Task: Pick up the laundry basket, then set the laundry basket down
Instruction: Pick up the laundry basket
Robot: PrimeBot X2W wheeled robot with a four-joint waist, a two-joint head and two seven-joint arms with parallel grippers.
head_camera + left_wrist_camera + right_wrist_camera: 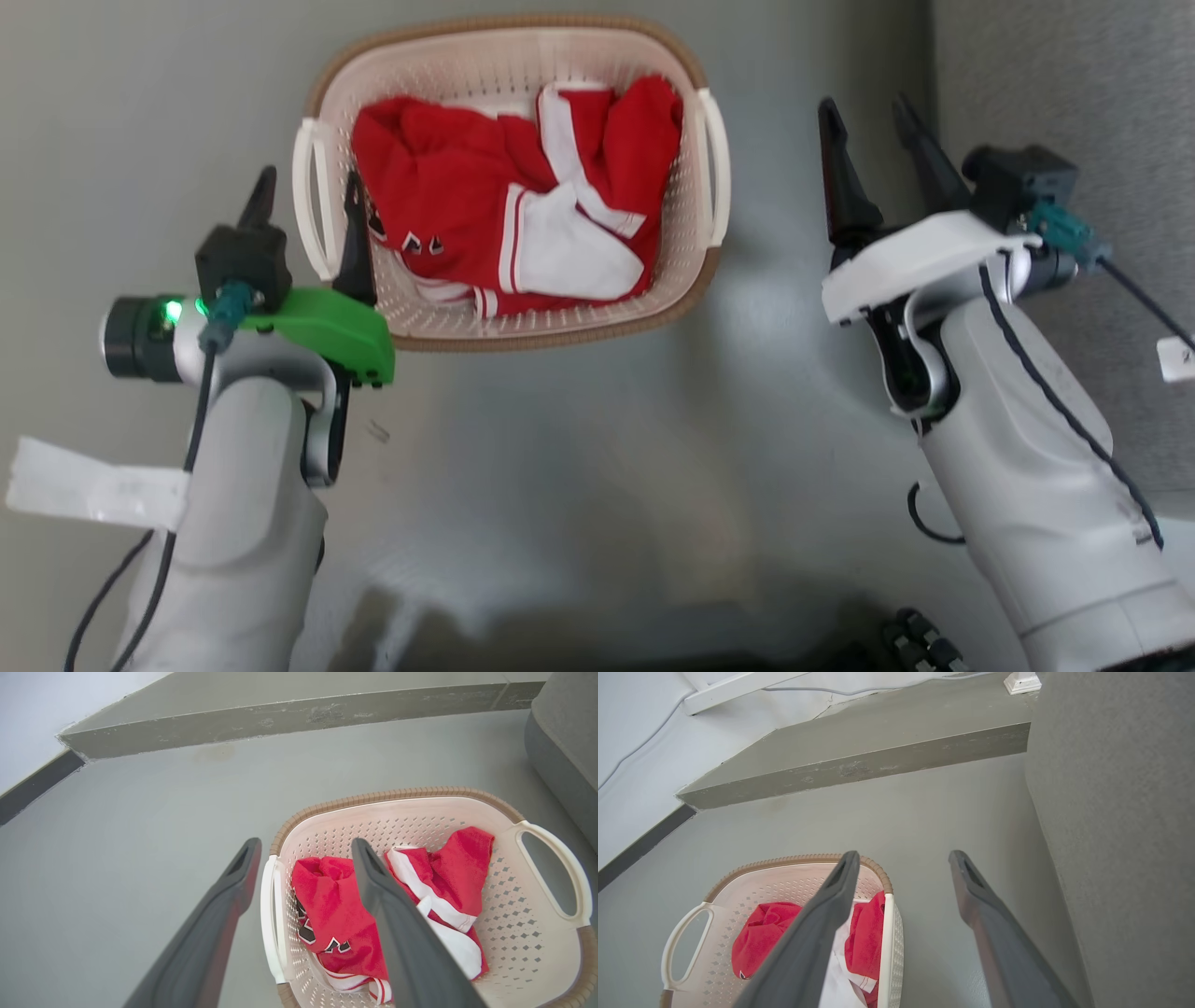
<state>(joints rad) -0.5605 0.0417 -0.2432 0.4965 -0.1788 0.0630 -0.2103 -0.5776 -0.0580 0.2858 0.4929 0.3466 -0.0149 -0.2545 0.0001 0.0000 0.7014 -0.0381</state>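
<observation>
On the floor (pixel 597 448), far centre, sits one basket (pixel 504 26) holding one heap of clothes (pixel 439 187), and of two grippers the left gripper (pixel 308 196) straddles the left handle (pixel 306 149), jaws open, seemingly to clamp it, while the right gripper (pixel 866 110) hangs open, apart from the second handle (pixel 717 168).

Lighting bright, even and diffuse. Pale glare streaks the glossy grey floor (pixel 579 448) near centre. A soft shadow lies right of the cream perforated plastic basket (pixel 560 322). Wrist views sharp, edges bowed by wide-angle distortion.
</observation>
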